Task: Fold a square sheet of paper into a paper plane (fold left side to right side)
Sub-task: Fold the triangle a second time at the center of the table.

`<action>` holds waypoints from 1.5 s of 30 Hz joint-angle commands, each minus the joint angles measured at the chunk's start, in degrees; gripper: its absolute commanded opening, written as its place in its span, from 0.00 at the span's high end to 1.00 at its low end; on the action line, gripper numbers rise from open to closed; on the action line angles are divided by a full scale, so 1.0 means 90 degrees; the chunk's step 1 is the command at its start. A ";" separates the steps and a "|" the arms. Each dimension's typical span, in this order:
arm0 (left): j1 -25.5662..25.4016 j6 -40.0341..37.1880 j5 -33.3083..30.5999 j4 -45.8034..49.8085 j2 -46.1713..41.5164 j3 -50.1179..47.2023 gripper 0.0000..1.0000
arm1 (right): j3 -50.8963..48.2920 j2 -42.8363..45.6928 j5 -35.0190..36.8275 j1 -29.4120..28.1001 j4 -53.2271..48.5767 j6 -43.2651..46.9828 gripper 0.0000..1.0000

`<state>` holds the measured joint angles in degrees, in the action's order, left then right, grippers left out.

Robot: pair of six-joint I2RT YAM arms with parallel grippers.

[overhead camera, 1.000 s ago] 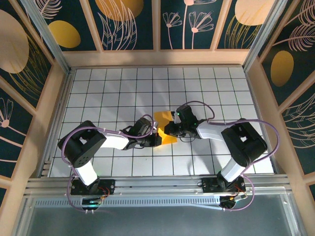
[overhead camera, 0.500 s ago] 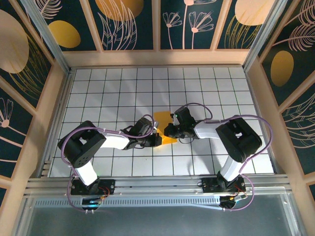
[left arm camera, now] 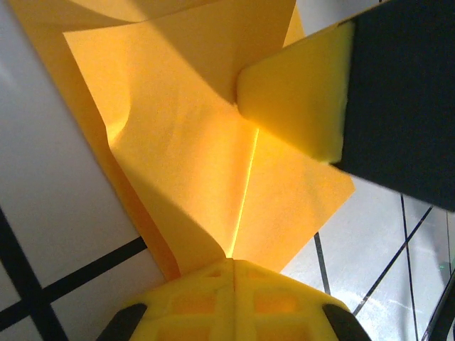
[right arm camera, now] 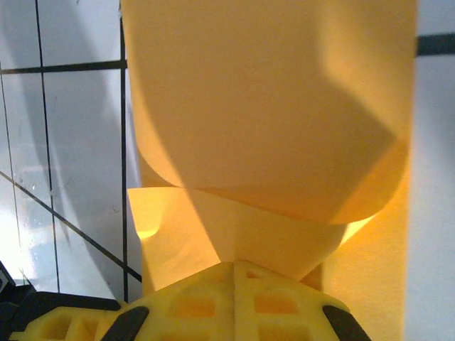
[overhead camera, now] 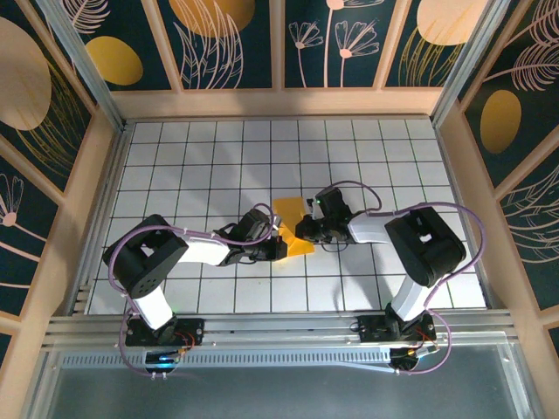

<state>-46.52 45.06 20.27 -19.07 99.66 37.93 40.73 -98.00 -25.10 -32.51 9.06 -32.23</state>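
The square sheet of paper (overhead camera: pixel 291 225) lies partly folded on the white tiles between both arms, orange-yellow, with one flap curled over. In the left wrist view the paper (left arm camera: pixel 185 142) shows a bright crease running to my left gripper (left arm camera: pixel 234 264), whose yellow fingers are shut with their tips against the sheet. The right gripper's finger (left arm camera: pixel 298 99) rests on the paper from the upper right. In the right wrist view my right gripper (right arm camera: pixel 234 266) is shut, tips on the paper (right arm camera: pixel 270 106), and a raised layer bulges above it. From the top, the left gripper (overhead camera: pixel 281 245) and right gripper (overhead camera: pixel 302 229) meet at the sheet.
Wooden walls with dark decorated panels (overhead camera: pixel 231 44) enclose the tiled table (overhead camera: pixel 201 157). A metal rail (overhead camera: pixel 279 327) runs along the near edge by the arm bases. The left gripper's finger (right arm camera: pixel 60 323) shows low at the left of the right wrist view.
The right gripper slid left over the paper, then back a little to the right. The paper's near corner looks about the same. The left arm stayed put.
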 commanded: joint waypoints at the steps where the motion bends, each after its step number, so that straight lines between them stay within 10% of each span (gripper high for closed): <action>1: -0.0036 -0.0122 -0.0396 0.0625 0.0208 -0.0159 1.00 | 0.0014 -0.0185 0.0387 0.0370 -0.0087 0.0238 1.00; 23: -0.0040 -0.0111 -0.0387 0.0538 0.0129 -0.0172 1.00 | 0.0586 -0.0669 -0.0007 0.1311 -0.0132 0.0615 1.00; 45: 0.0267 -0.0194 0.0367 0.0218 0.0092 0.0845 1.00 | 0.0128 -0.0291 -0.0067 0.0513 -0.0059 0.0029 1.00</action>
<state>-44.21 45.08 22.61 -18.87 97.14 43.90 43.44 -101.32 -27.42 -26.72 10.79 -30.61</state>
